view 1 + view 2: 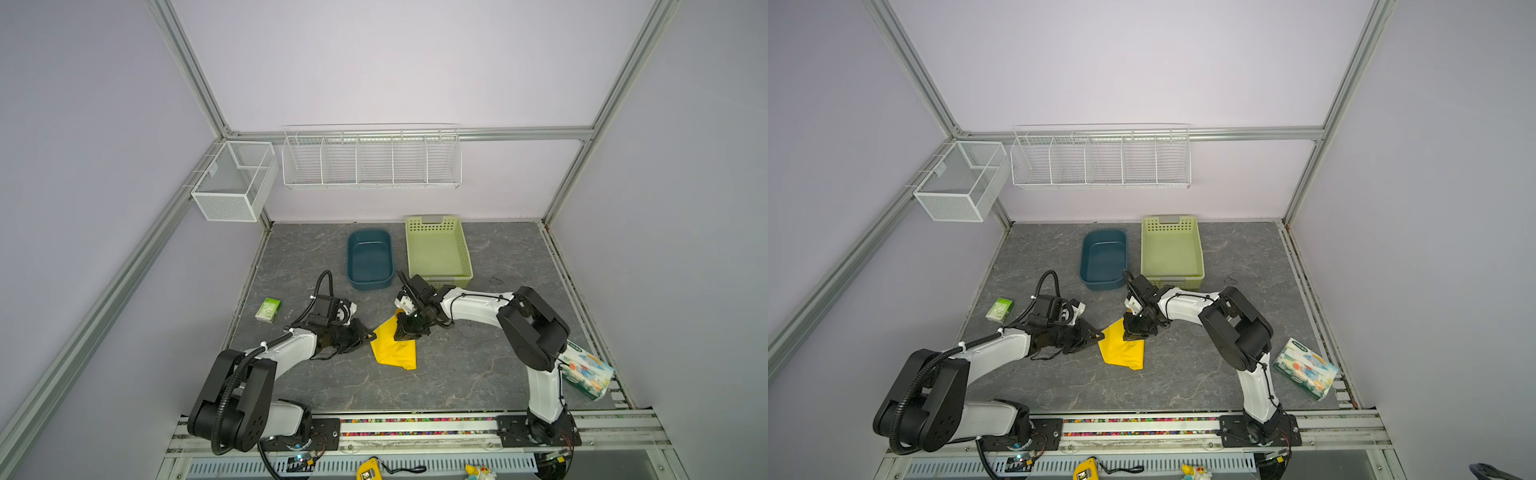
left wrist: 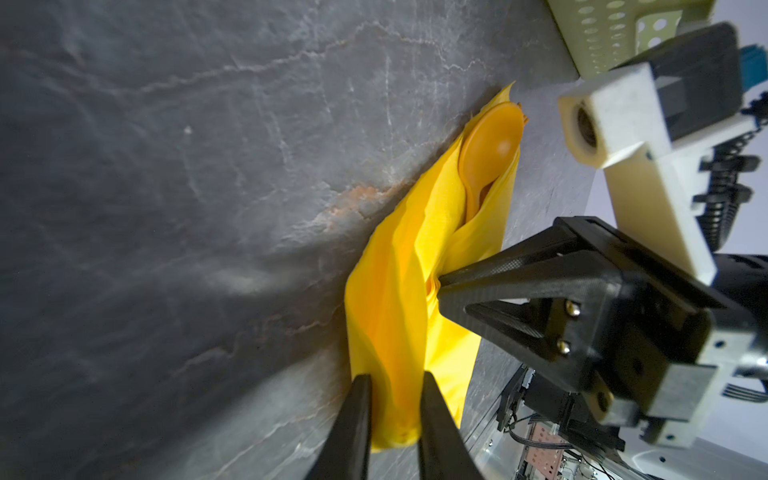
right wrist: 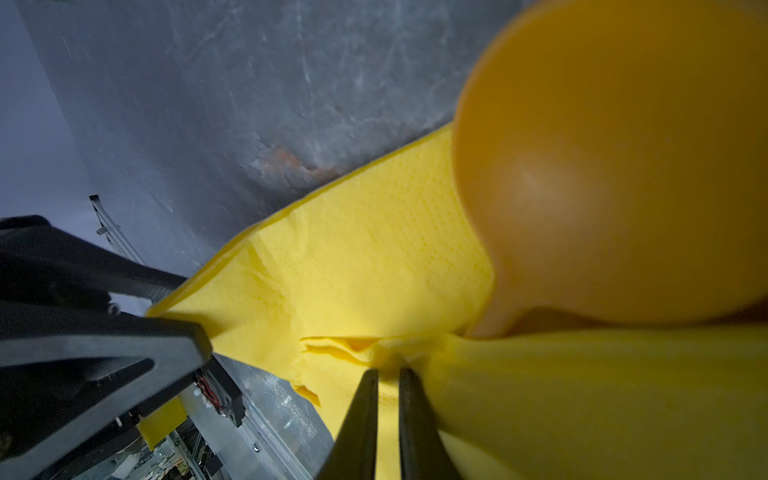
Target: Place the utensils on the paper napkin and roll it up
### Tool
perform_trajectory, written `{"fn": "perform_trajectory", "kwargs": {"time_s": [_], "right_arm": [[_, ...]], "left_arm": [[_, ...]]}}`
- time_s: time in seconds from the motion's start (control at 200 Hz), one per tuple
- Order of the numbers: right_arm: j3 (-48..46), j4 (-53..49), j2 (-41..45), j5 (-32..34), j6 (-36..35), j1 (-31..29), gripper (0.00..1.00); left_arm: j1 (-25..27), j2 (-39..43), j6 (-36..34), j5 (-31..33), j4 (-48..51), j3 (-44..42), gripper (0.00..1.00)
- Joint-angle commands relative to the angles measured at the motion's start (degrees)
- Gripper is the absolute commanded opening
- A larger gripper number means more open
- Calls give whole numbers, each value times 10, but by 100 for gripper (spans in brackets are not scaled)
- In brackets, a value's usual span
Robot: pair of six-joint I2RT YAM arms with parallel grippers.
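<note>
the thin bright yellow paper napkin lies mid-table on the grey marbled tabletop, folded loosely into a wrap, between the two arms and nearer the front than the dark blue oval plastic tub and the pale green perforated plastic basket. the bowl of the orange-brown round-bowled plastic spoon protrudes from one end of the wrap. the left gripper clamps a fold at the opposite end. the right gripper pinches a gathered edge at mid-length, jaws nearly together.

2 overhead; 2 close wrist views
</note>
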State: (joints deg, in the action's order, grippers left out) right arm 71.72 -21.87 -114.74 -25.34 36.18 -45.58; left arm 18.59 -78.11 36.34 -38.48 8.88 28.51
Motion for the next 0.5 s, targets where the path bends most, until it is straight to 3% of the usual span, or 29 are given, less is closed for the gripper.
{"fn": "perform_trajectory", "kwargs": {"time_s": [0.0, 0.155, 0.325, 0.495], "right_arm": [[-14, -39, -14, 49, 4, 3, 16], [-14, -39, -15, 49, 3, 3, 16], [-14, -38, -15, 49, 2, 2, 16], [-16, -40, -16, 48, 1, 3, 16]], "left_arm": [[-3, -1, -26, 24, 28, 23, 24], [-3, -12, -48, 48, 46, 40, 29], [-3, -37, -62, 66, 54, 54, 27], [-2, -54, -60, 31, 35, 49, 26]]}}
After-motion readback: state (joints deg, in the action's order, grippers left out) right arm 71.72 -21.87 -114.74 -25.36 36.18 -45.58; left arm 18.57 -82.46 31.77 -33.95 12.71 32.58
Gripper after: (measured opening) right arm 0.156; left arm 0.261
